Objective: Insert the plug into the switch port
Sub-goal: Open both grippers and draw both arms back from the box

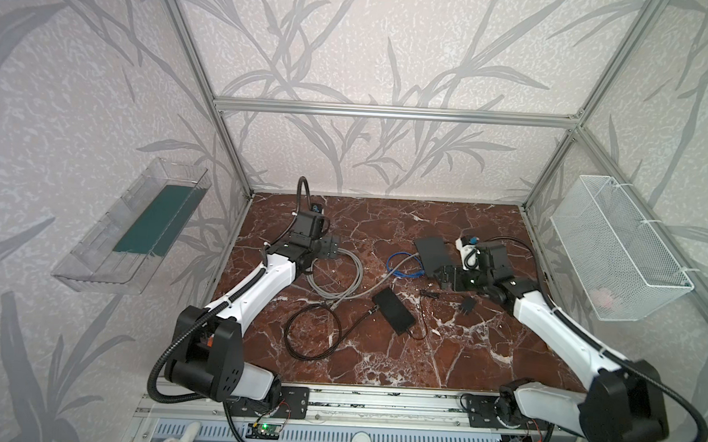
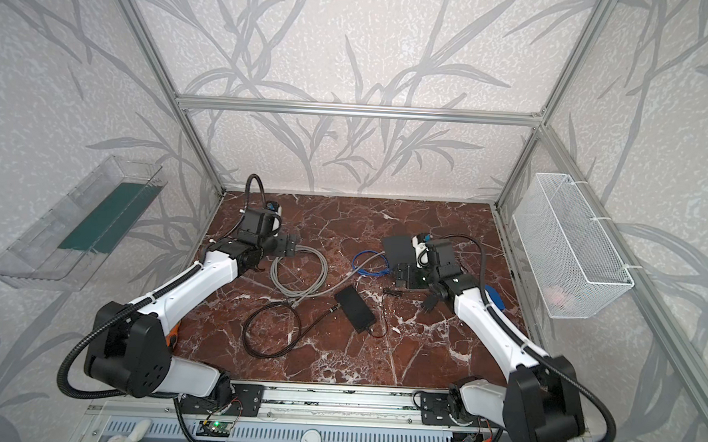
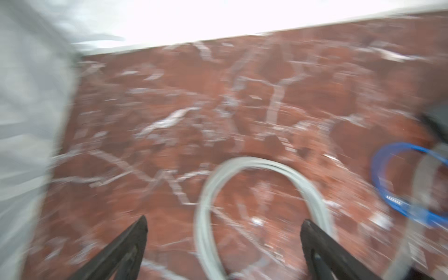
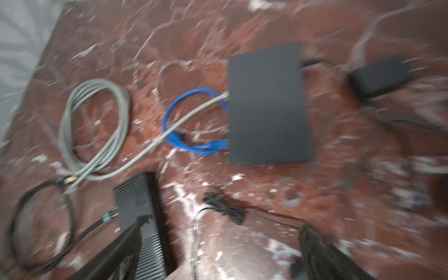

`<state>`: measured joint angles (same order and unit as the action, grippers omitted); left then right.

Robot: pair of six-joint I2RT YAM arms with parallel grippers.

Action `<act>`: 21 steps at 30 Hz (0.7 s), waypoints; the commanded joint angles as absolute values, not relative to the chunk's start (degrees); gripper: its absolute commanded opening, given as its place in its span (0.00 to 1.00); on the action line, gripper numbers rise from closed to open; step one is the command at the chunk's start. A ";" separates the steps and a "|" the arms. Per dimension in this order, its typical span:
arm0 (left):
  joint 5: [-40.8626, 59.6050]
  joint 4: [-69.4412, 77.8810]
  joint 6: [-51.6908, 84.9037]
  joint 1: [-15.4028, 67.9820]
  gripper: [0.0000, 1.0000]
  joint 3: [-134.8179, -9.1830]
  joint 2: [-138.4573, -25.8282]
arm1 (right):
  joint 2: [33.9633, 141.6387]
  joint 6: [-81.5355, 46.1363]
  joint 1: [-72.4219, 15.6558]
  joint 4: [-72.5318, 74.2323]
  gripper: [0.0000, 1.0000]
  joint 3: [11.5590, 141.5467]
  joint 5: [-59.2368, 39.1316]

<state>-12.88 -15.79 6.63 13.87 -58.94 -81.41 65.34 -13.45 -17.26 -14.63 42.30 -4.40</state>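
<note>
Seemingly the plug (image 4: 224, 95) on the grey cable (image 3: 261, 163) already meets the switch (image 4: 266, 104) edge facing the left hand (image 1: 333, 248) (blur hides the seating); right hand (image 1: 445, 276), nearer, gapes empty like the left.

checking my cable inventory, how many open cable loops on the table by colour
grey loop: 1
blue loop: 1
black loop: 1
total: 3

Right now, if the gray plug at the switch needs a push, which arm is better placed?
Right, probably. The right fingers hover open beside the switch, where the gray cable meets it; the left fingers, also open, sit away over its coil.
</note>
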 commanded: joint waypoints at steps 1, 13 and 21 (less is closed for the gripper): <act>-24.71 -15.59 7.81 10.25 0.99 -53.32 -77.41 | 54.56 -7.01 -16.63 -5.64 0.99 31.97 19.22; -20.59 19.67 2.05 5.74 0.98 -27.51 -76.15 | 53.61 1.65 -12.74 18.71 0.99 14.43 24.49; -16.53 45.97 -0.47 3.58 0.99 -25.61 -87.50 | 77.11 3.95 -8.86 53.07 0.99 15.10 13.17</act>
<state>-17.82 32.08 0.01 4.69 -26.44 -84.12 72.14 4.14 -11.03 34.35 14.63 17.69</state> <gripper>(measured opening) 0.989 0.992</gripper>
